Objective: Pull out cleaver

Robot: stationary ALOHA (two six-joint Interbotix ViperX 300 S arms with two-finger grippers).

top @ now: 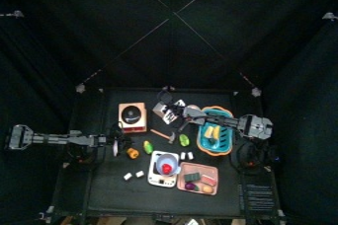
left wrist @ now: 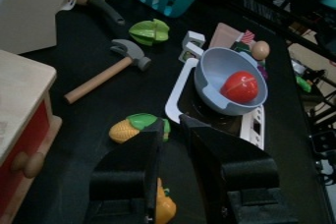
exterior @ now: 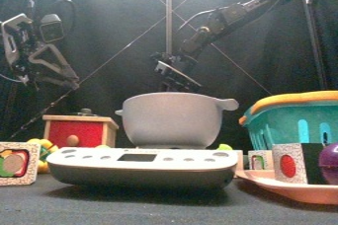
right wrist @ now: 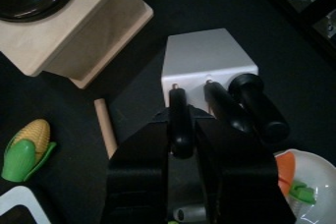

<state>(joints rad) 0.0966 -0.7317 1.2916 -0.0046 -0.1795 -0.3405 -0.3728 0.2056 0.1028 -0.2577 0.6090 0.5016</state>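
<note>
The white knife block (right wrist: 210, 56) lies near the table's back middle (top: 165, 101), with three black handles sticking out of it. My right gripper (right wrist: 176, 128) reaches in from the right and is part open at the outermost handle, the cleaver's (right wrist: 175, 96), which still sits at the block's slot. Its blade is hidden inside. In the front view the right gripper (exterior: 179, 66) hangs behind the grey pot. My left gripper (left wrist: 168, 144) hovers over the table's left (top: 117, 148), with its jaws nearly together and empty.
A wooden toy stove (top: 130, 115) stands left of the block. A teal basket (top: 215, 138) is to the right and a pink tray (top: 201, 178) is at the front. A scale with a bowl (left wrist: 237, 85), a toy hammer (left wrist: 112, 66) and corn (left wrist: 132, 127) lie near the left gripper.
</note>
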